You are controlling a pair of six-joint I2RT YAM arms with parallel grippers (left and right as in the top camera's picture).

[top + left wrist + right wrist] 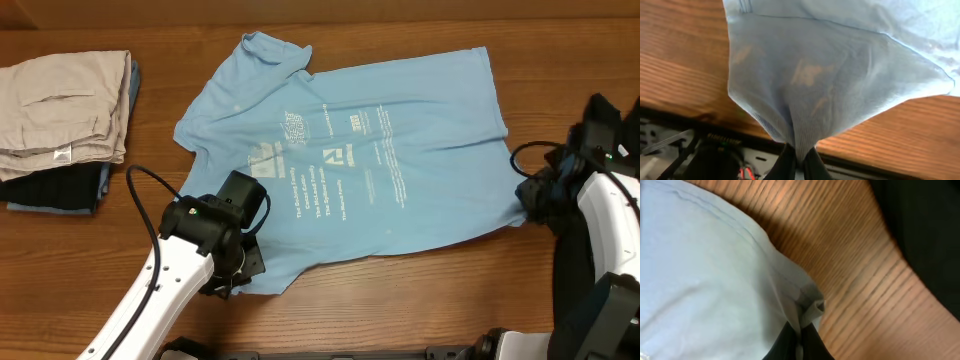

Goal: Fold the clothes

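Observation:
The clothes, a light blue T-shirt (pixel 350 150) with white lettering, lie spread flat across the wooden table, collar toward the upper left. My left gripper (pixel 243 262) is shut on the shirt's near left edge; in the left wrist view the cloth (pixel 830 75) bunches into a pinch between the black fingers (pixel 785 165). My right gripper (pixel 530 200) is shut on the shirt's lower right corner; the right wrist view shows the hem (pixel 805 302) puckered where the dark fingers (pixel 815 345) clamp it.
A folded beige garment (pixel 65 110) lies on a dark one (pixel 60 190) at the table's left side. The table's front edge (pixel 875 162) runs just ahead of the left gripper. Bare wood (pixel 860 280) lies right of the shirt's corner.

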